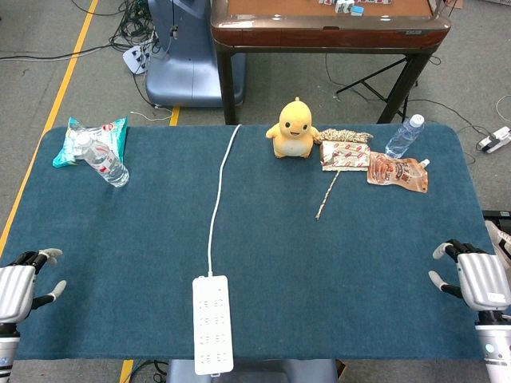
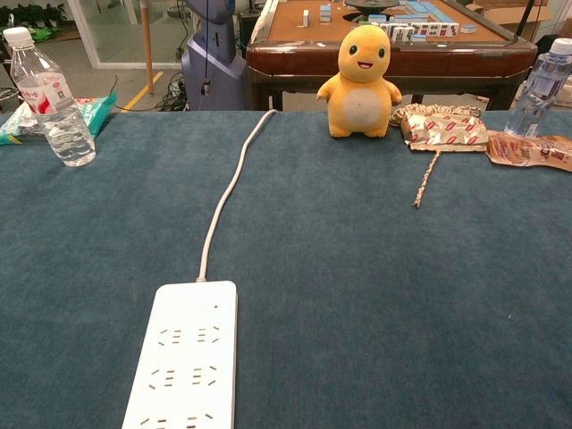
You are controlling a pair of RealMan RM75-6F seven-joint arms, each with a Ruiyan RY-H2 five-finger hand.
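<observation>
We see the white power strip (image 1: 212, 324) lying at the lower centre of the blue surface (image 1: 335, 263), between our left robot hand (image 1: 24, 286) and right robot hand (image 1: 473, 275), both released with fingers apart at the frame's bottom corners.

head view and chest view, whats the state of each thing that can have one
left hand: open, holding nothing
right hand: open, holding nothing
power strip: flat, sockets empty
left water bottle: upright, capped
right water bottle: upright, capped
yellow plush toy: upright
brown pouch: lying flat
green packet: lying flat
</observation>
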